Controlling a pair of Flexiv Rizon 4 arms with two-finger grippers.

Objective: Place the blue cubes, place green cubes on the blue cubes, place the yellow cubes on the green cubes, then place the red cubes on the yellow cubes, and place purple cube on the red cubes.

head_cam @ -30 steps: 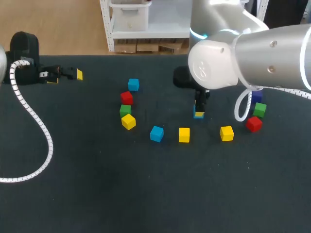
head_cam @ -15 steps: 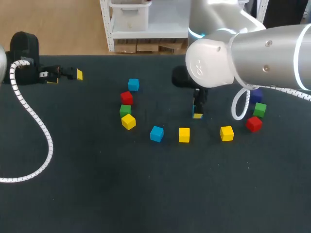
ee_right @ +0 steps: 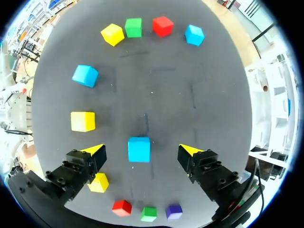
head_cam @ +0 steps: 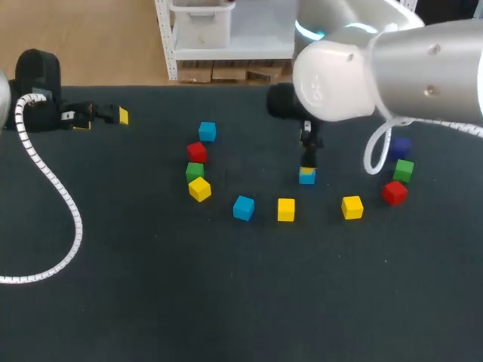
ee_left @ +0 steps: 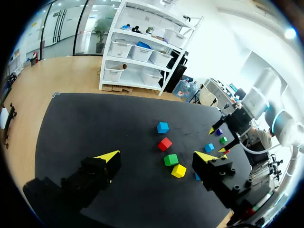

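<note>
Right gripper hangs open straight over a blue cube that sits around the middle of the tabletop, a bit toward the far edge. In the right wrist view the cube lies down in the gap between the two yellow tips with both of them clear of its sides, so nothing's grabbed. It sits flat. Being a cube it has no real long axis, but its side faces are square to the fingers, one face toward each tip. The neighbours curve round it in a loose arc, all apart from it. Closest is the middle yellow cube toward the near edge, with a second blue cube next to that on the left-edge side and a right yellow cube toward the right edge. Further left a short column runs toward the far edge: left yellow cube, left green cube just beside it, left red cube, then the far blue cube. Toward the right edge are the right red cube, the right green cube just beside it, and the purple cube, partly hidden behind the right arm's white cable loop. Left gripper sits open and empty at the far left corner, well apart from the cubes, and its coiled white cable trails along the left side of the tabletop.
</note>
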